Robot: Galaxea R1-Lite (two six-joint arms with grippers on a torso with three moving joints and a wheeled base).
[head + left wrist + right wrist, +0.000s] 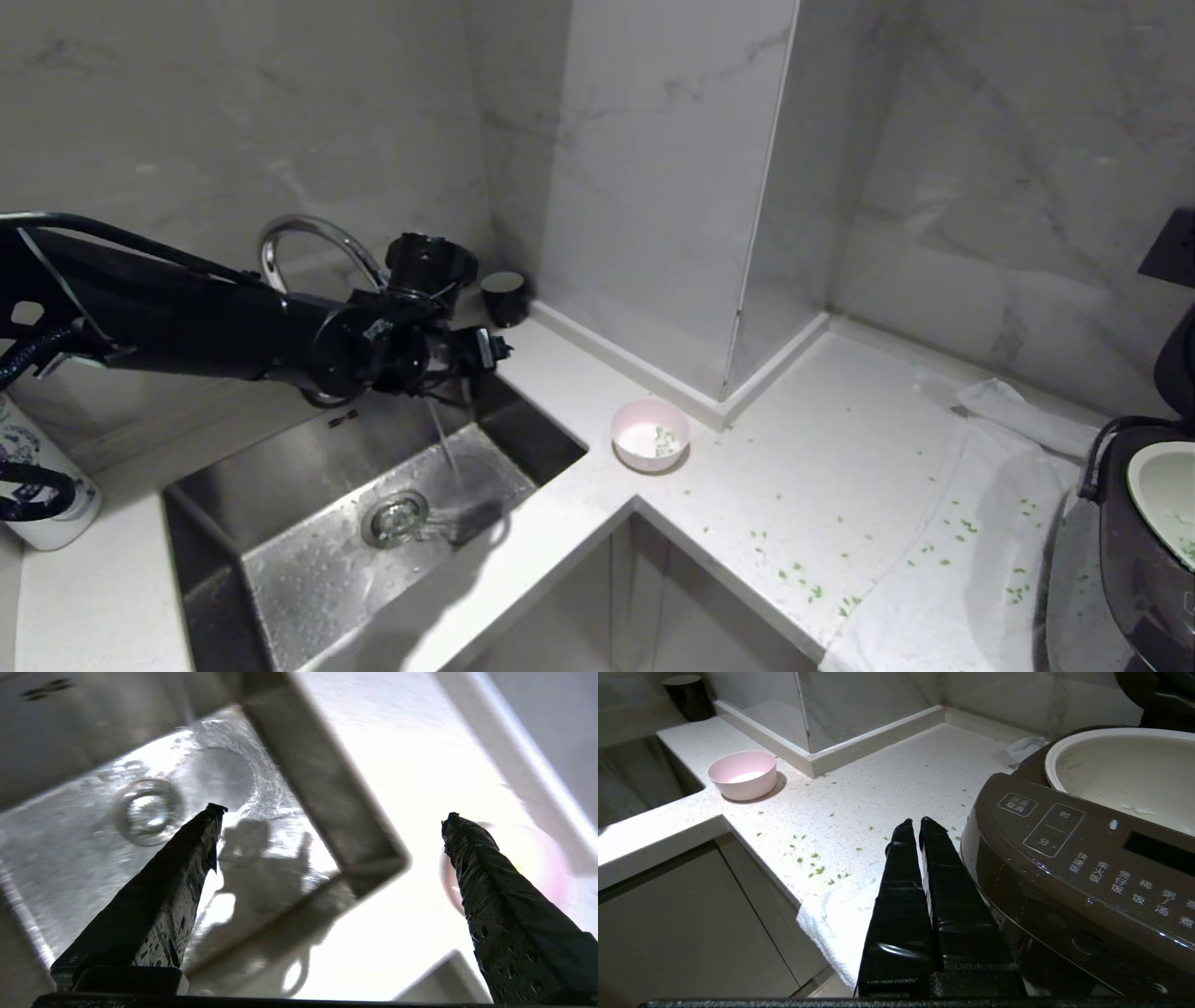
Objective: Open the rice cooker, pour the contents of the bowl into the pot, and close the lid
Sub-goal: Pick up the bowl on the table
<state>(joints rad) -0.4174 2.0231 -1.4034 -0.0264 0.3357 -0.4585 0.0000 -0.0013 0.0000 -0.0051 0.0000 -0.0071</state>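
I am holding the left gripper above the sink, near its right corner, jaws standing wide apart and gripping nothing; its 2 fingers are showing wet. Water is running from the faucet down toward the drain.

The bowl is sitting upright on the counter, just beside the sink's right corner, apart from the gripper, with a few green bits lying inside. More green bits are lying scattered across the counter and the white towel.

The cooker is standing on the towel at far right, lid up, pot exposed.

I am keeping the right gripper parked by the cooker's front, fingers pressed together, empty.
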